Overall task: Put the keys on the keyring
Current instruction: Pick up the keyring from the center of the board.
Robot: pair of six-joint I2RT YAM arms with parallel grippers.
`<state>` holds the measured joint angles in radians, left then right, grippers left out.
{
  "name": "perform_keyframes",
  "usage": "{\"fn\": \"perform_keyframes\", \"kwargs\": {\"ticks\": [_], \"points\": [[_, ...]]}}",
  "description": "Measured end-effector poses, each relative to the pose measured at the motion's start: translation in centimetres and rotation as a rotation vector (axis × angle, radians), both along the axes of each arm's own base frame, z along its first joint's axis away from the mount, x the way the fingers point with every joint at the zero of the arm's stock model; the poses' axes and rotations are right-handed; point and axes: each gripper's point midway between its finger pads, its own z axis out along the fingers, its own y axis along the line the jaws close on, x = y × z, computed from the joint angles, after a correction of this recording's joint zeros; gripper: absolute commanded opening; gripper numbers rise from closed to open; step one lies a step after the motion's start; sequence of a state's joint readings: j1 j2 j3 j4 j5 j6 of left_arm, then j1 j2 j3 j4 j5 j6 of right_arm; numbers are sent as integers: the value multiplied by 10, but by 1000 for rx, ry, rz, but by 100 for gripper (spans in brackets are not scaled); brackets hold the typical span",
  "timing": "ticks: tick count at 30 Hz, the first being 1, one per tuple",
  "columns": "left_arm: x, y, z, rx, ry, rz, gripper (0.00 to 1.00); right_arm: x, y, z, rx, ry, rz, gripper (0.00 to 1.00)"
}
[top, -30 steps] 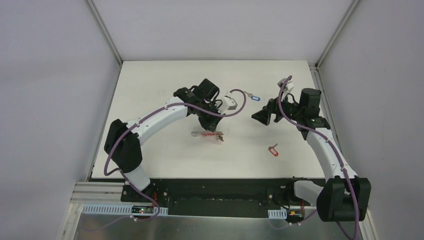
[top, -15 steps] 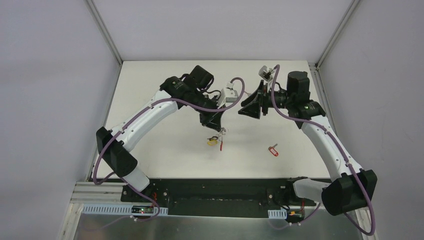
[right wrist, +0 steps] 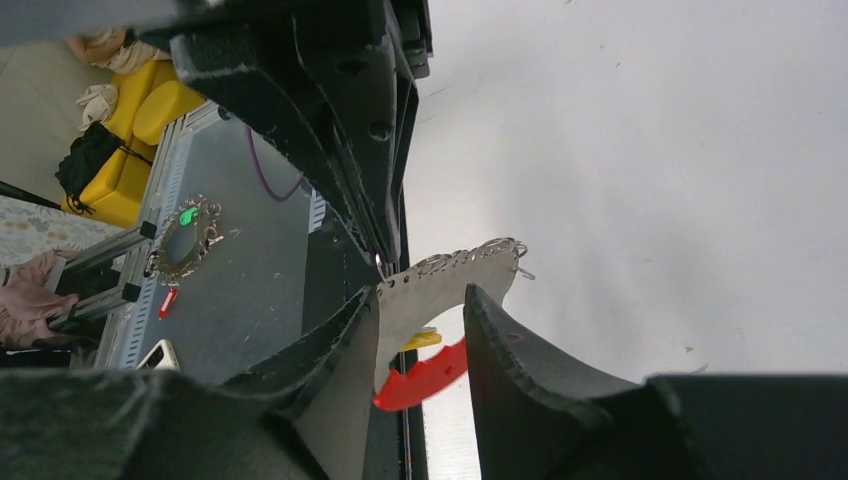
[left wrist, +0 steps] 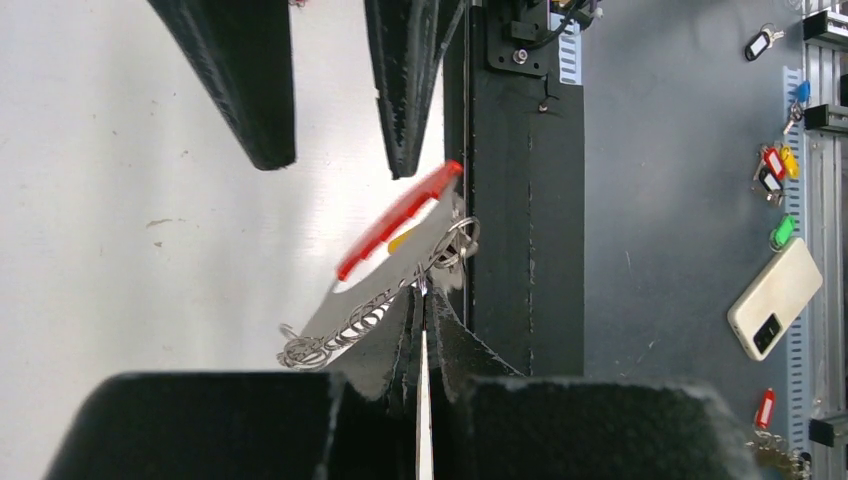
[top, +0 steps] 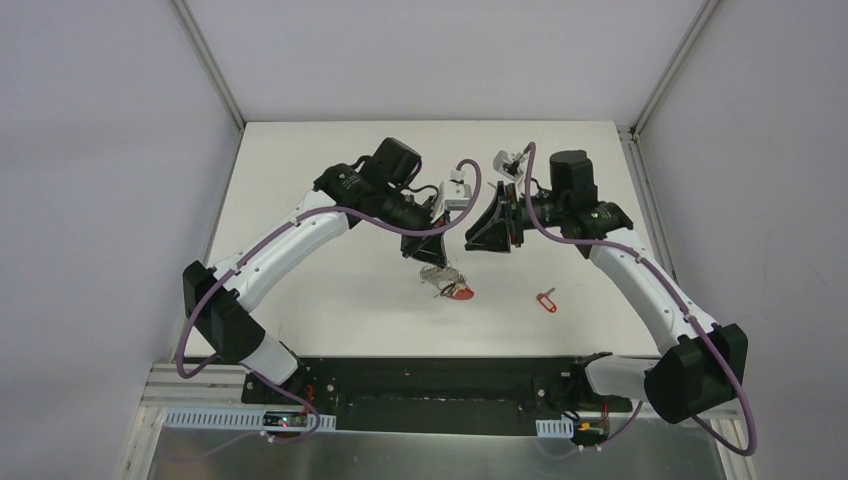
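Note:
The keyring (top: 452,287) hangs in the air above the table's middle, its red half (left wrist: 398,219) away from my left gripper (left wrist: 423,298). That gripper is shut on the edge of the grey half (left wrist: 352,303), by its row of metal clips. A yellow-tagged key (right wrist: 421,340) shows inside the loop. My right gripper (right wrist: 423,322) faces the ring from the right. Its jaws are partly closed and stand just short of the grey half (right wrist: 450,288), with a gap still visible. A red-tagged key (top: 545,300) lies on the table, to the right.
The black strip at the table's near edge (top: 430,378) lies in front of the hanging ring. Both arms meet over the table's centre, fingertips a few centimetres apart. The white table (top: 300,190) is walled at the left, back and right.
My left gripper has lifted the keyring off the table and turned it. The right arm has swung left toward the ring, and its jaws have narrowed.

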<state>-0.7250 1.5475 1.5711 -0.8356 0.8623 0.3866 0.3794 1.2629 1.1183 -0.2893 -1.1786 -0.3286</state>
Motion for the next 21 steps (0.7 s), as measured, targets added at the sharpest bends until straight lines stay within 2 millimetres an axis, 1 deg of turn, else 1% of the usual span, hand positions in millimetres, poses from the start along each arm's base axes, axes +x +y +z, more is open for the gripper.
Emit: {"fn": "perform_keyframes", "kwargs": {"ticks": [4, 9, 14, 21], "points": [[1, -4, 0, -32, -13, -10, 0, -10, 0, -11, -9, 6, 20, 36], [6, -9, 5, -66, -44, -2, 0, -20, 4, -23, -21, 6, 55, 34], [11, -14, 6, -85, -47, 21, 0, -23, 7, -29, -32, -5, 62, 29], [13, -17, 0, -96, -36, 40, 0, -22, 8, -33, -36, -17, 55, 26]]}}
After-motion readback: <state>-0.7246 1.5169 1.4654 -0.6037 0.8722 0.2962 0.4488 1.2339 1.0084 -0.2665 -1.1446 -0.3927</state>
